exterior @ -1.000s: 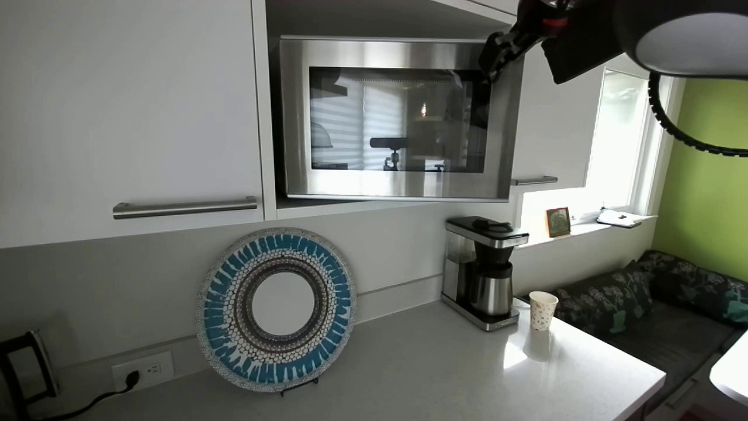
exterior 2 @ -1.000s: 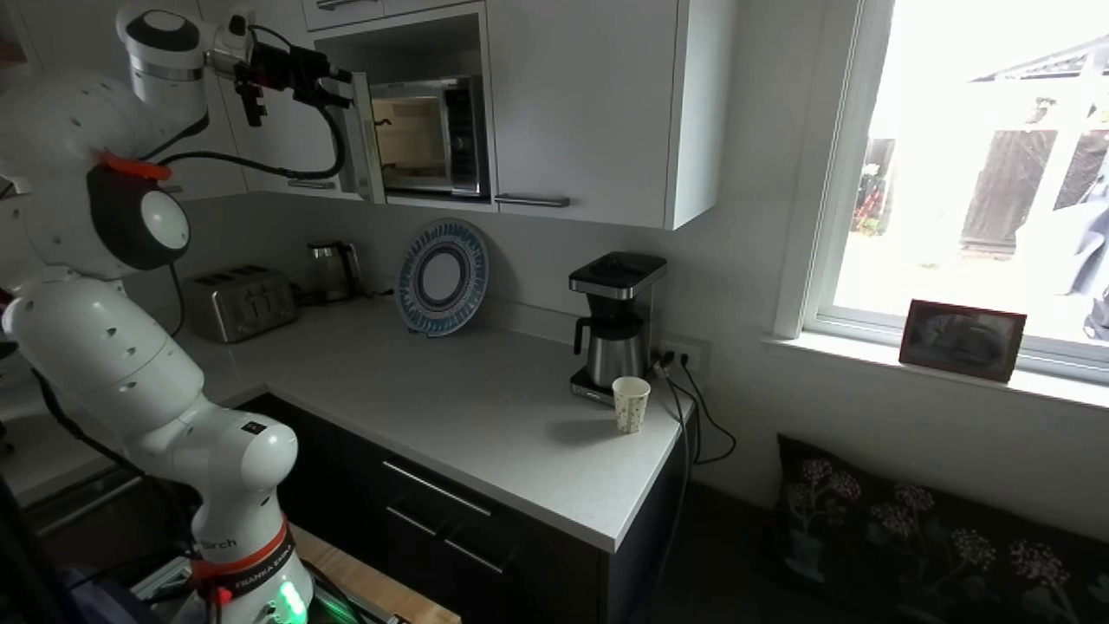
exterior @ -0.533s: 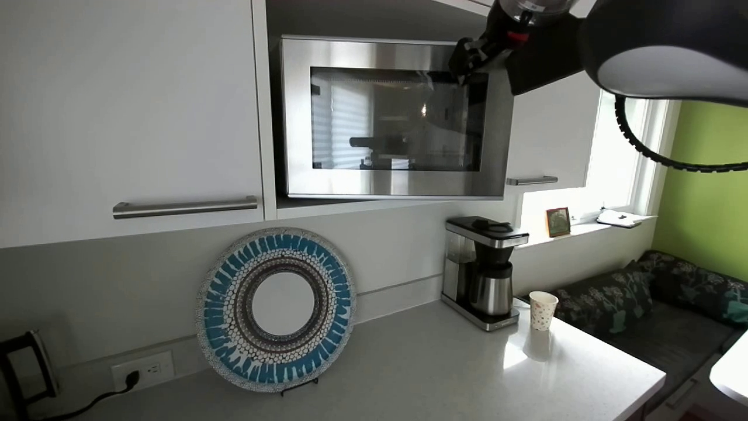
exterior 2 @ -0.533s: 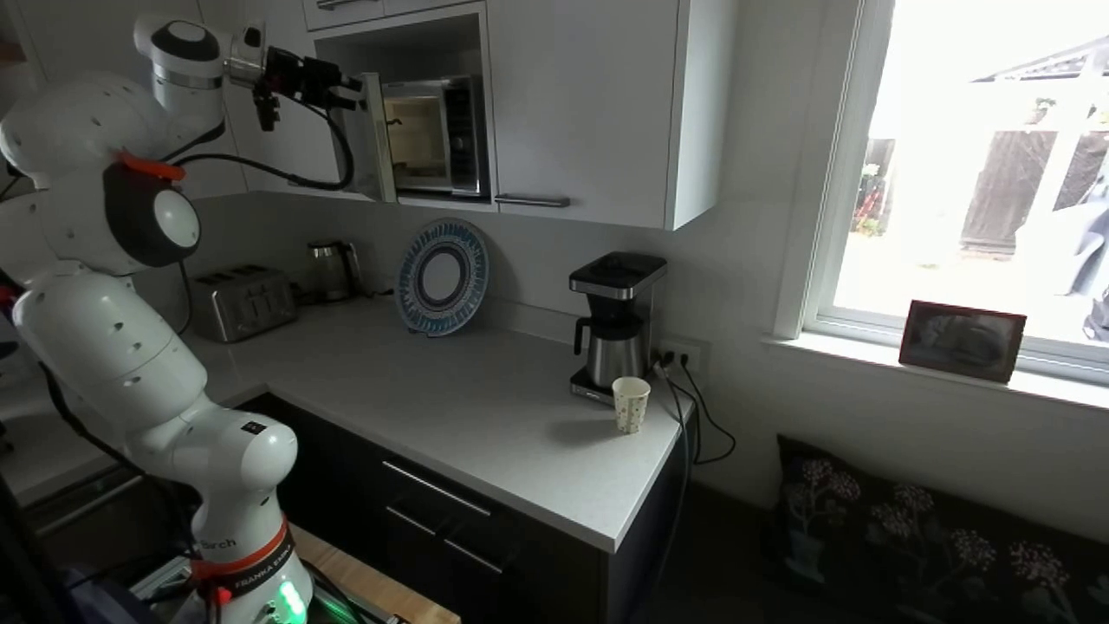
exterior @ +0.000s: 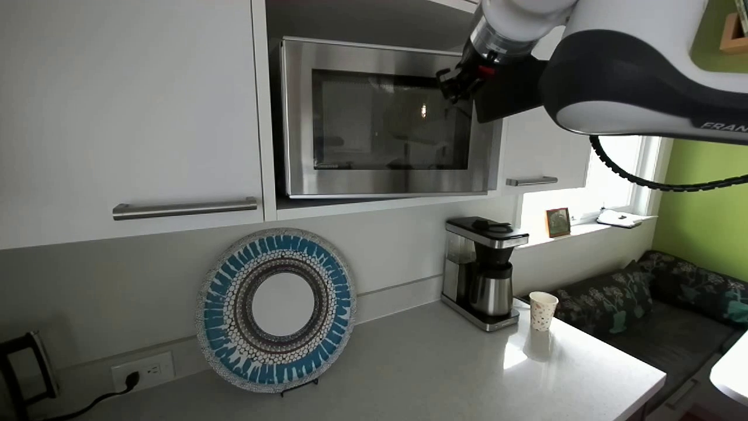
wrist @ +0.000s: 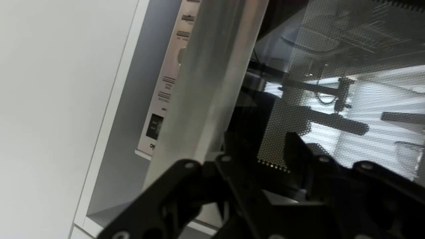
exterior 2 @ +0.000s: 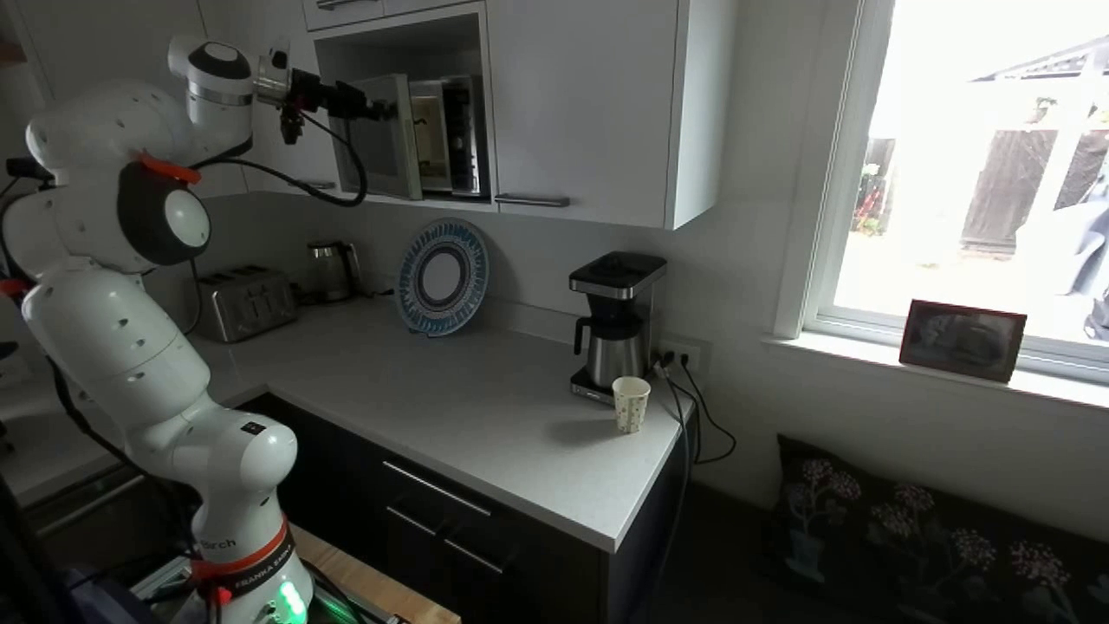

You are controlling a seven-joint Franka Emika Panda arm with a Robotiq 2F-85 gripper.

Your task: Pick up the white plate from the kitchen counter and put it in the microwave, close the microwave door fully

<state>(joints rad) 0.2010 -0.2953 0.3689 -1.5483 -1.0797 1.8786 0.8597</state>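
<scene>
The microwave [exterior 2: 475,139] sits in a cabinet niche with its microwave door [exterior: 385,182] partly open, a gap showing along the free side. My gripper [exterior 2: 385,111] is at the door's outer face, near the upper part of its free edge. In the wrist view the gripper [wrist: 260,141] has its black fingers apart, with only dark mesh glass seen between them; whether the tips touch the glass I cannot tell. Left of the door's steel frame [wrist: 212,73] shows the control panel [wrist: 166,83]. The kitchen counter [exterior 2: 485,416] lies below. The white plate is on its stand under the microwave.
A large blue-patterned plate [exterior: 283,304] leans on a stand under the microwave. On the counter are a coffee maker [exterior 2: 617,321], a paper cup [exterior 2: 631,406], a toaster [exterior 2: 243,303] and a kettle [exterior 2: 333,270]. White cabinet doors [exterior: 128,117] flank the niche.
The microwave door has swung further inward, narrowing its gap. My gripper has moved along with it, towards the niche and slightly down. The fingers look closer together than before.
</scene>
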